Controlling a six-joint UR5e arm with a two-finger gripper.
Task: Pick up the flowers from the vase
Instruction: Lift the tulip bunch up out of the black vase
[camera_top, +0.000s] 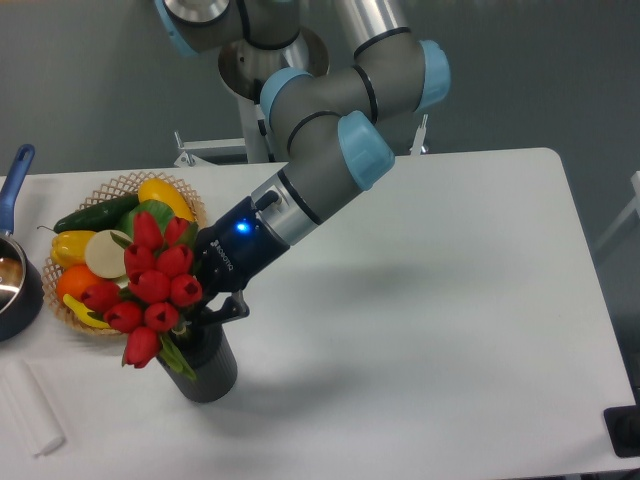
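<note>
At the table's near left edge, the flowers (150, 290) sit in the vase (207, 368) with the gripper (212, 312) at their stems.

Nearest the camera, a white roll-shaped object (30, 407) lies on the white table (450, 320), left of the dark grey vase. The red tulip buds lean left out of the vase mouth, overlapping the wicker basket (120, 185) behind them. The gripper reaches in from the right, its black fingers (228, 310) low among the green stems just above the vase rim; whether they clamp the stems cannot be told, as the buds and leaves hide the tips. Further back the basket holds a cucumber, yellow and orange fruit. At the far left edge stands a dark pot with a blue handle (15, 180).
</note>
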